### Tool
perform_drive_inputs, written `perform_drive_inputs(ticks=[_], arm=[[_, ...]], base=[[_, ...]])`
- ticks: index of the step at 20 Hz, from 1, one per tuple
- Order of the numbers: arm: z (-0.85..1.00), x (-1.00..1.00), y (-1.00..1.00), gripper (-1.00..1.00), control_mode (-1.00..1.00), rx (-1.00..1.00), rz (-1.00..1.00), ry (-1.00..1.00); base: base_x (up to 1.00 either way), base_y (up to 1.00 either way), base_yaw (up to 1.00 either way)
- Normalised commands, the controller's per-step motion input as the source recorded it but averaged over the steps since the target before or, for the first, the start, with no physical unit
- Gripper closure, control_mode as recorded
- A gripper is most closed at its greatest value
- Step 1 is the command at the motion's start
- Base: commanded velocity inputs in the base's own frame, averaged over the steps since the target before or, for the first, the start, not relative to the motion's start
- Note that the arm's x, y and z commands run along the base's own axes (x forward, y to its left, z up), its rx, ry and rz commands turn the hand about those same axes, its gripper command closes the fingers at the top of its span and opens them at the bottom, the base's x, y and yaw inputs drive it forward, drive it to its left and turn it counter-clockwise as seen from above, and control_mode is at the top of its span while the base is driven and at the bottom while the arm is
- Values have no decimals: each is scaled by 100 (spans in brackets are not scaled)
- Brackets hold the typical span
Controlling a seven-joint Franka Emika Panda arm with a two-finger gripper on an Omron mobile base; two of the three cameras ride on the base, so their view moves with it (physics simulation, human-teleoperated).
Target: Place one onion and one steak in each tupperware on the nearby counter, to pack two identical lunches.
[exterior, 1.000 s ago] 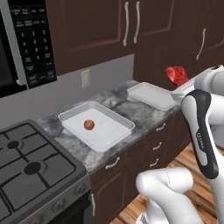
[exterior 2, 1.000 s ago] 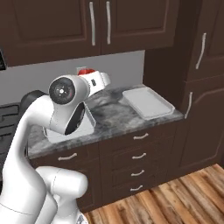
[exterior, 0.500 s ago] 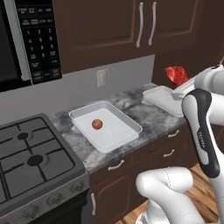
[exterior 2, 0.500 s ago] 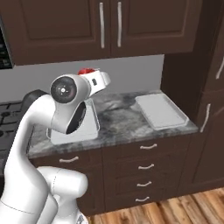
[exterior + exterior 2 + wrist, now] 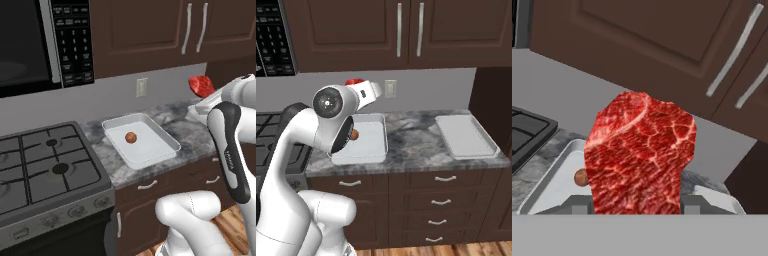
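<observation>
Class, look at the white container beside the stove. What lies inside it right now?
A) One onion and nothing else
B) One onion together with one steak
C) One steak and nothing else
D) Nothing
A: a single small brown onion sits on the floor of the white container next to the stove, while the red steak is up in the gripper, above the counter.

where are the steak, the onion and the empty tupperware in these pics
steak point(image 5: 639, 155), hand view, middle of the red marbled face.
onion point(image 5: 131, 137), left base view, centre of the small brown ball in the tupperware nearer the stove.
empty tupperware point(image 5: 465, 136), right base view, its bare white floor.
</observation>
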Motion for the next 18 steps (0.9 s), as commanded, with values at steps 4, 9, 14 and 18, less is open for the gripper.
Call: perform_drive_inputs(ticks=[4, 9, 14, 18], arm=[[0, 0, 0, 100, 100, 0, 0, 0], [0, 0, 0, 100, 100, 0, 0, 0], [0, 0, 0, 100, 100, 0, 0, 0], [0, 0, 0, 100, 100, 0, 0, 0]], base=[[27, -24, 31], [36, -31, 25], [48, -18, 21], [51, -5, 17]])
